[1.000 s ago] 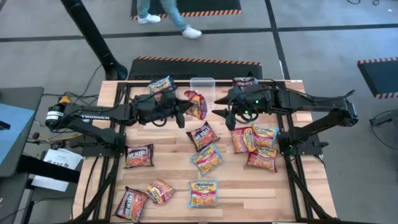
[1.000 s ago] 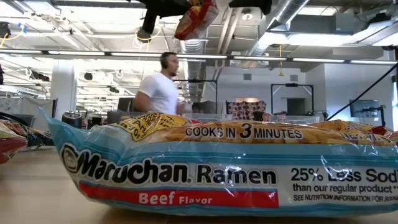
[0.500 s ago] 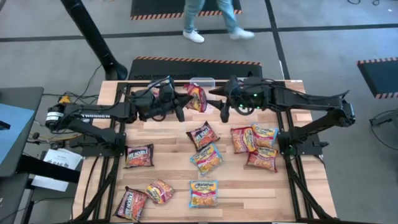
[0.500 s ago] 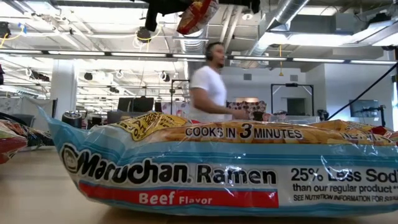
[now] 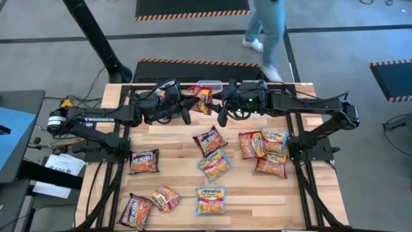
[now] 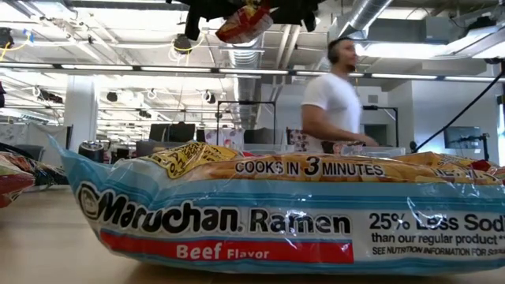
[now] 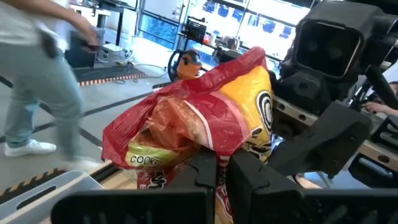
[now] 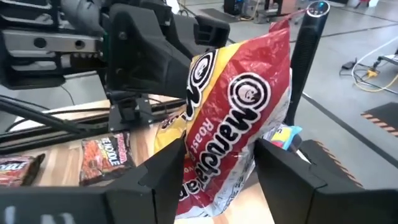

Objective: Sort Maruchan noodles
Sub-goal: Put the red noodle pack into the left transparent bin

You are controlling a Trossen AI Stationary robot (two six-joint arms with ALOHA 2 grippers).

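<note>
My left gripper (image 5: 192,103) is shut on a red/orange Maruchan packet (image 5: 203,98), held in the air over the table's far middle; the low view shows the packet (image 6: 245,16) high above the table. My right gripper (image 5: 219,106) comes level from the right and is open, one finger on each side of the same packet (image 8: 230,124). Several more packets lie flat on the table: black/red (image 5: 210,140), blue/yellow (image 5: 214,164), red/orange (image 5: 251,143). One blue/yellow packet (image 6: 268,213) fills the low view. My left gripper pinches the packet's crumpled lower edge (image 7: 211,146) between its two fingers, coming level from the table's left. The packet stands up from the fingers, tilted, clear of the table. My right gripper's fingers (image 8: 168,168) flank the packet's other side; I cannot tell whether they touch it.
A clear bin (image 5: 209,84) stands at the far edge just behind the two grippers. A blue/yellow packet (image 5: 168,87) lies under the left arm. More packets lie at the near left (image 5: 136,209). A person (image 5: 267,32) walks past beyond the far edge.
My right gripper has moved toward the table's left and slightly down, up to the held packet, so its fingers now flank it. The packet in my left gripper has shifted a little toward the far edge. The person behind the table has walked from left to right.
</note>
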